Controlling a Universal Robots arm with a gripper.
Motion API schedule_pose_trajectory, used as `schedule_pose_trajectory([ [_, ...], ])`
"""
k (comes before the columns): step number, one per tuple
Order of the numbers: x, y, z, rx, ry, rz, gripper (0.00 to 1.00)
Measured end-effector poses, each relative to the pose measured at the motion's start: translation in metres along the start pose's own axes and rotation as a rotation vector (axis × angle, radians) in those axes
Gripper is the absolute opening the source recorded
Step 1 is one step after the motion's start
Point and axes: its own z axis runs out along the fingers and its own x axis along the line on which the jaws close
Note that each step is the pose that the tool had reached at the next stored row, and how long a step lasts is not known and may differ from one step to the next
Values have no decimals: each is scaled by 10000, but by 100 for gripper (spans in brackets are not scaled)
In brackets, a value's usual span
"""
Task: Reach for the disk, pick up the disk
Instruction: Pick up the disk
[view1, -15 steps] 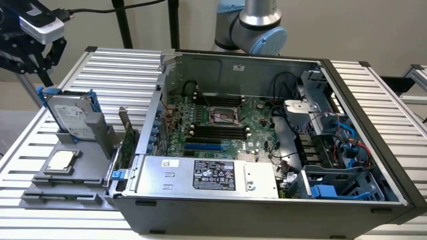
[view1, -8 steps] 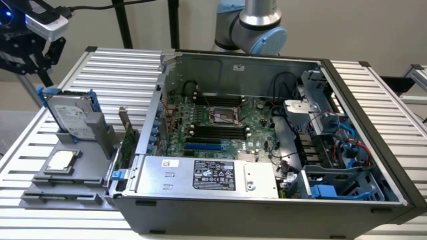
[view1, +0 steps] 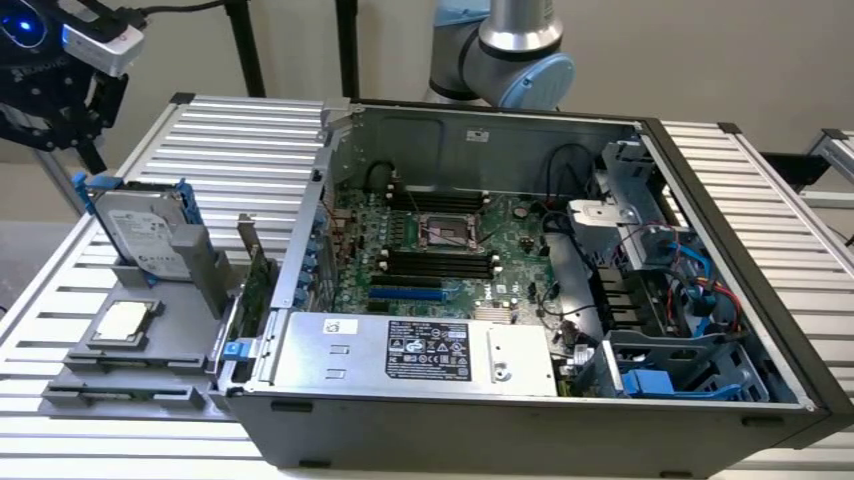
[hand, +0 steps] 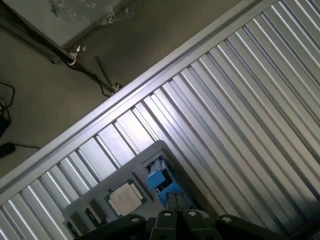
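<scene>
The disk (view1: 144, 235) is a silver-grey hard drive with a white label and blue side rails. It stands tilted on edge in a grey holder (view1: 200, 265) at the exterior view's left, beside the computer case. My gripper (view1: 83, 140), black with a camera on it, hangs in the air above and slightly behind the disk's top edge, not touching it. In the wrist view the disk's blue rail (hand: 159, 181) lies just beyond my gripper (hand: 177, 225).
An open computer case (view1: 534, 270) holds a motherboard (view1: 434, 250) and a silver box with a black label (view1: 427, 350). A small silver chip (view1: 123, 322) sits on a grey tray (view1: 80, 385). The slatted metal table (view1: 240, 140) runs close to its edge.
</scene>
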Motion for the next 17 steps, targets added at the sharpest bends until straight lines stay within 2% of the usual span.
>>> schedule_pose_trajectory([
  [14, 0, 0, 0, 2, 93, -2522, 11],
  [17, 0, 0, 0, 2, 97, -2625, 11],
])
